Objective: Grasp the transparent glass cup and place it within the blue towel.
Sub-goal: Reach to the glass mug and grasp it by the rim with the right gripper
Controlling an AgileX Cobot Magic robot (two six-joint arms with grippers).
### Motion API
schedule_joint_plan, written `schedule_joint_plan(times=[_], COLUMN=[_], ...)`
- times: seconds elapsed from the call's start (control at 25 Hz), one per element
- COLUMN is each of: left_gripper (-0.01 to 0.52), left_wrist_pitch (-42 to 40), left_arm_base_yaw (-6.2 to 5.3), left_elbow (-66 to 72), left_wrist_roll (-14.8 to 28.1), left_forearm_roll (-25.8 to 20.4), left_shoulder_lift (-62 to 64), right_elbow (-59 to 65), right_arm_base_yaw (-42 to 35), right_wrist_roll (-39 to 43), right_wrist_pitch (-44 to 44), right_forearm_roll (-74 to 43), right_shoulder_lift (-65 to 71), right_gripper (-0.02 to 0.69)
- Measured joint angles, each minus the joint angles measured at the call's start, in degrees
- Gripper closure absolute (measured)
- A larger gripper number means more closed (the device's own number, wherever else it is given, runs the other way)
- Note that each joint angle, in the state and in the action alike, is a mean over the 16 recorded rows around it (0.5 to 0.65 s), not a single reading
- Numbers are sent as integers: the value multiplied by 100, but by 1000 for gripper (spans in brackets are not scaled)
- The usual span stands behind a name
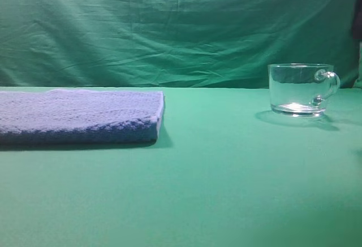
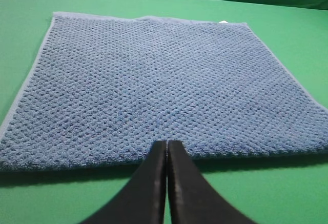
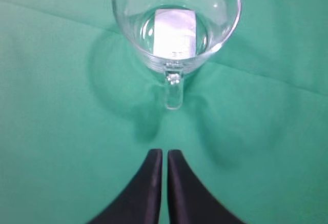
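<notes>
1. Since the transparent glass cup [image 1: 300, 89] stands on the green table cloth [image 1: 226, 173] far out on the right, well apart from the blue towel [image 1: 79, 117] on the left, I judge the task to be at its very start: approach, with no grasp made yet.
2. The blue towel lies flat and folded, its raised near edge and right corner standing a little proud of the cloth; a carried cup will need to clear that edge before it comes down on the nubby top.
3. Between towel and cup the cloth is bare and wide, with only soft creases, so there is room for a sideways carry.
4. The cup is upright, its handle [image 3: 174, 88] pointing toward the right gripper [image 3: 165, 155], which hangs just short of it and touches nothing.
5. That gripper's jaws show pressed together in the right wrist view; to my eye they must spread before taking rim, wall or handle.
6. The left gripper [image 2: 166, 147] hovers at the towel's near edge, jaws likewise pressed together and holding nothing.
</notes>
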Motion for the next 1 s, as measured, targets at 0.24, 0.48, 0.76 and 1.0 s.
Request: schedule_joint_plan(times=[0.24, 0.48, 0.76, 1.0], left_gripper=[514, 514, 514, 514], left_wrist_pitch=[0, 0, 0, 0], left_arm_base_yaw=[0, 0, 0, 0], left_elbow=[0, 0, 0, 0], left_wrist_roll=[0, 0, 0, 0], left_forearm_roll=[0, 0, 0, 0], left_shoulder_lift=[0, 0, 0, 0], right_elbow=[-140, -153, -179, -497], right_arm_base_yaw=[1, 1, 1, 23], right_wrist_roll=[0, 0, 0, -3], right_wrist_pitch=[-347, -790, -1038, -775], right_forearm_roll=[0, 0, 0, 0], right_shoulder_lift=[464, 838, 1099, 1162], right_gripper=[114, 214, 430, 541])
